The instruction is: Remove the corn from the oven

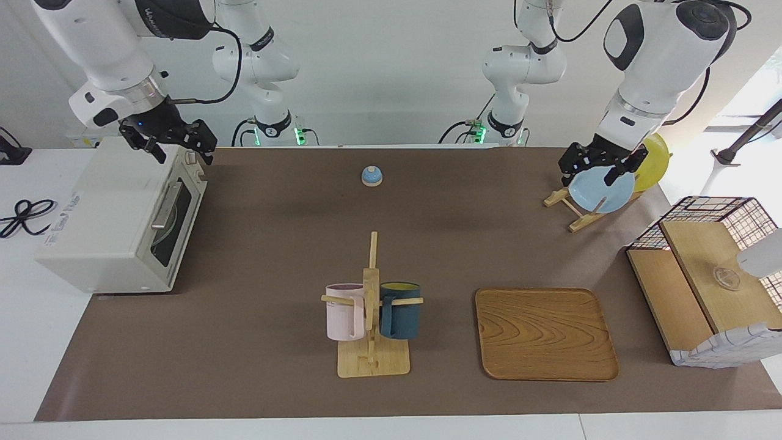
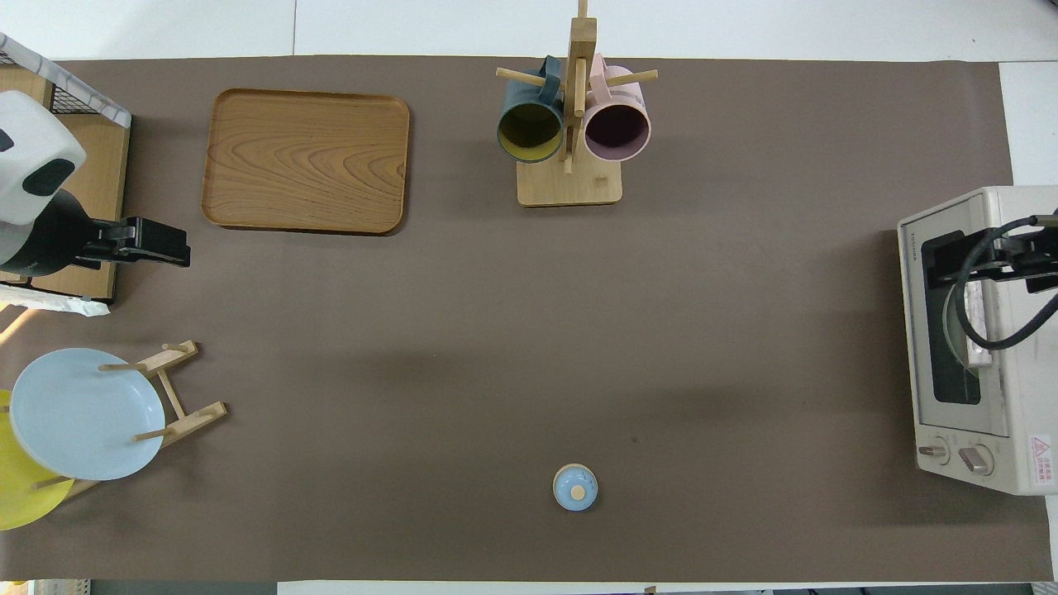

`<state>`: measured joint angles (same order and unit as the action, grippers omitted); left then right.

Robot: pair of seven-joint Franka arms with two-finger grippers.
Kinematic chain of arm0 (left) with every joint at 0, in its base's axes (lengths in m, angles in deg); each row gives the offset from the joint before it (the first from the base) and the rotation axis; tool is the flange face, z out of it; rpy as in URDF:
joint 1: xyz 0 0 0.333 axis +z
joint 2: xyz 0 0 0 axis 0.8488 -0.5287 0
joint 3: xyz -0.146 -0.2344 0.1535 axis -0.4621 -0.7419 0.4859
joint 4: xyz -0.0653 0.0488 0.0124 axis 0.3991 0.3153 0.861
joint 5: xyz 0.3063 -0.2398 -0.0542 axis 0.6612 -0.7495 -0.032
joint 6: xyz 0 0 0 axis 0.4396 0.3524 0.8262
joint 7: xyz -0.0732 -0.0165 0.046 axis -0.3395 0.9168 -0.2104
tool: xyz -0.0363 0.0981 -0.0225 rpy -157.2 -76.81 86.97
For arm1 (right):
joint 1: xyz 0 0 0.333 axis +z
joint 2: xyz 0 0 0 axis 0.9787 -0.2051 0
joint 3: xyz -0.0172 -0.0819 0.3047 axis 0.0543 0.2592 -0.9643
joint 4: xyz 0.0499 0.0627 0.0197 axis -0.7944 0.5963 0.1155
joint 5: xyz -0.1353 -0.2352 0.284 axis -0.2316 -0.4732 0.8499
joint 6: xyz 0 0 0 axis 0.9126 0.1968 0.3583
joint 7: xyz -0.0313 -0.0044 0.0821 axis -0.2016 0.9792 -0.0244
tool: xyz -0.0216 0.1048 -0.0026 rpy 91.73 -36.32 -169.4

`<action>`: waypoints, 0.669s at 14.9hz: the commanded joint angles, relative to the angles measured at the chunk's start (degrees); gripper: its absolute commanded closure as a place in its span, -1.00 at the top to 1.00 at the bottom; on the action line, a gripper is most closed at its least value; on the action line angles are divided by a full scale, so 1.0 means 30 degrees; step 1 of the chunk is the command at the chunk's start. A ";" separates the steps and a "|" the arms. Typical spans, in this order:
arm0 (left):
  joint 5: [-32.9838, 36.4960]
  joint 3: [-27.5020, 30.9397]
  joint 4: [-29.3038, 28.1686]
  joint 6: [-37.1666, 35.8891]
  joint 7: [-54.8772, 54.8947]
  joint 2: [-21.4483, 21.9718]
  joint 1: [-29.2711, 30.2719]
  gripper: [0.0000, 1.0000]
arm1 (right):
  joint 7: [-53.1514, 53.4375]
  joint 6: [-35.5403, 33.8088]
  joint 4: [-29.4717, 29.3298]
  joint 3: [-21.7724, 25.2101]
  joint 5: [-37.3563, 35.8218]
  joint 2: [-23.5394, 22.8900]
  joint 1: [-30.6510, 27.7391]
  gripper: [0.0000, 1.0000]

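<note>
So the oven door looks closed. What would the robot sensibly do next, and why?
Probably lower the right gripper, which hangs open over the oven, to the metal bar handle and pull the door down. The door is shut, and no corn shows through its dark glass, so nothing can come out yet. The left gripper waits, open, near the wooden shelf.

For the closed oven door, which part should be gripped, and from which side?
The metal bar handle on the oven door's upper edge. It stands off the dark glass, so jaws can straddle it from the front, coming from the table's middle. The right gripper, open above the oven, is nearest.
</note>
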<state>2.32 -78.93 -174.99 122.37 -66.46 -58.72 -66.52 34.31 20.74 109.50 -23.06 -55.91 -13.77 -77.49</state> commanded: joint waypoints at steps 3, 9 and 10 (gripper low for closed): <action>0.0323 -0.0151 -0.0127 0.0039 0.0083 0.0200 0.0235 1.00 | 0.0274 -0.0170 -0.0095 -0.0028 0.0250 -0.0001 -0.0019 1.00; 0.0323 -0.0151 -0.0127 0.0039 0.0083 0.0229 0.0235 1.00 | 0.0070 -0.0199 0.0519 -0.0057 0.0308 0.0321 -0.0107 1.00; 0.0323 -0.0151 -0.0127 0.0039 0.0083 0.0229 0.0235 1.00 | 0.0040 0.0120 0.0695 -0.0057 0.0308 0.0350 -0.0165 0.71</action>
<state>2.32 -78.93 -174.99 122.37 -66.46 -58.72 -66.52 34.31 20.73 109.88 -23.05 -55.91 -13.77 -77.55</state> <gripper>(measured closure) 0.000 0.000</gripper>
